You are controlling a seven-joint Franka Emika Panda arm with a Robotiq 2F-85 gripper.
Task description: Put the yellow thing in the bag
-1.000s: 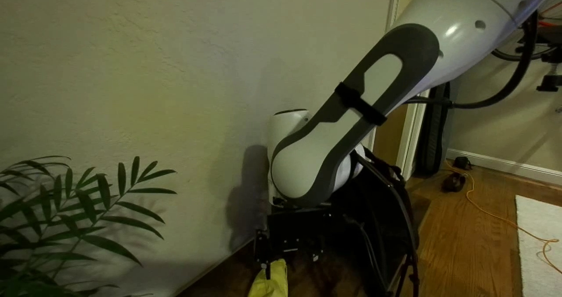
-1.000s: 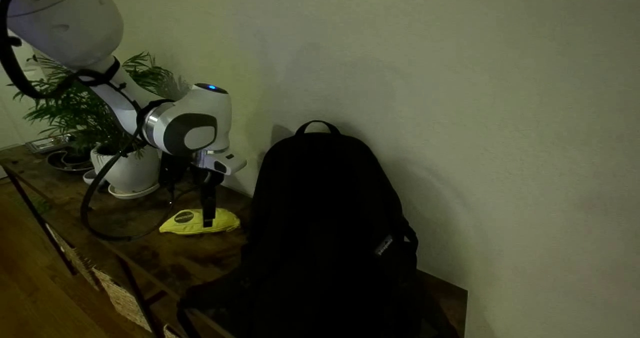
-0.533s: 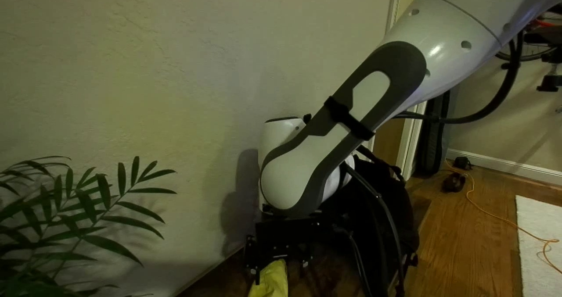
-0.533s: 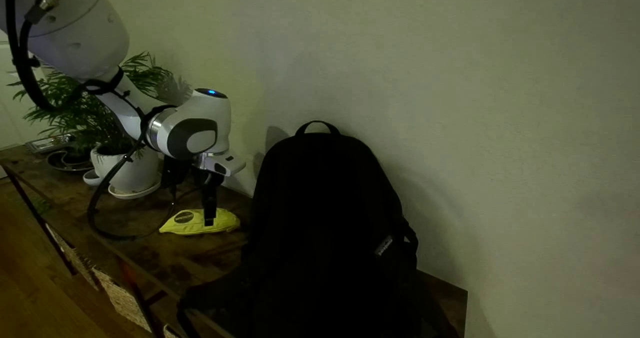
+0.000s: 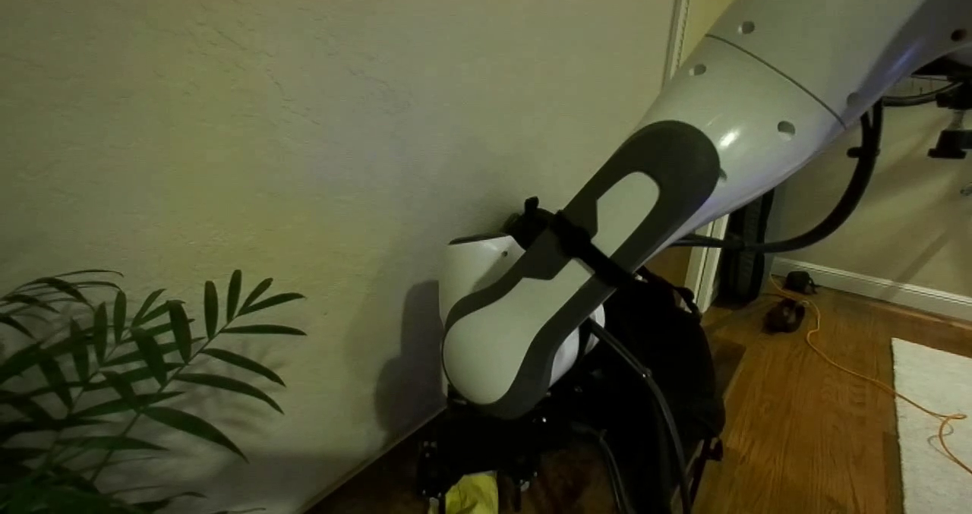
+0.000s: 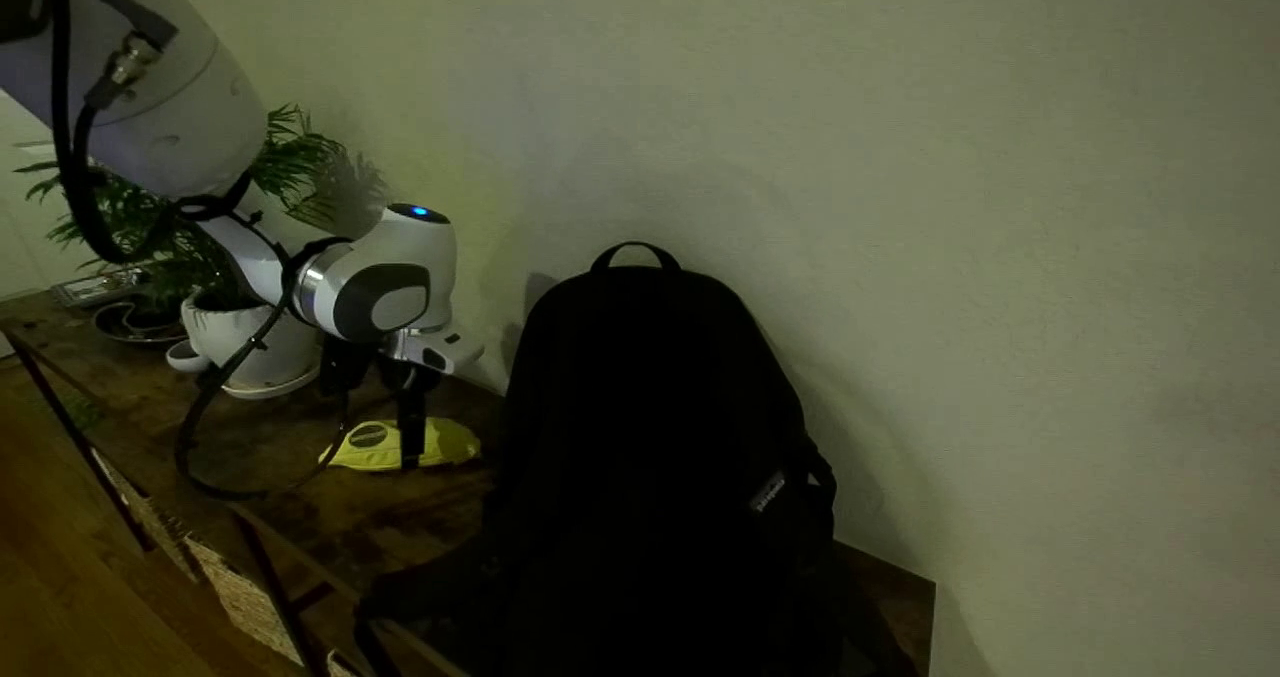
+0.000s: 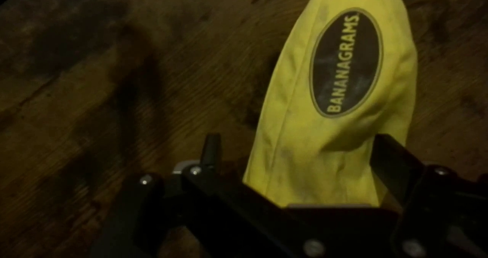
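Arm (image 6: 405, 252) sits lower than in the earlier frame, gripper (image 7: 297, 145) now further down at the yellow pouch (image 7: 335, 132); pouch and bag (image 6: 660, 437) haven't moved.

Left to right in an exterior view: cable loop (image 6: 182, 447) hangs in front of the white pot (image 6: 285, 362). Straight lift is probably fine; a swing back left could snag it.

Pouch next, lying on the table (image 6: 400, 527), just left of the bag. Fingers (image 7: 396, 166) spread wide, nothing gripped. In the wrist view it looks off-centre: bare table shows between the picture-left finger and the pouch, while the picture-right finger overlaps the pouch's edge. Can't tell if it touches. If that finger lands on top, I'd expect closing to shove the pouch or pinch only a fold. Cloth looks slack, so a shallow bite could slip on lift. Go too deep and the tips hit the table.

Right: bag, upright. Front's too dark to read, no opening visible. If it's zipped or the mouth sags, the drop misses. Carry too low and the load bumps its side.
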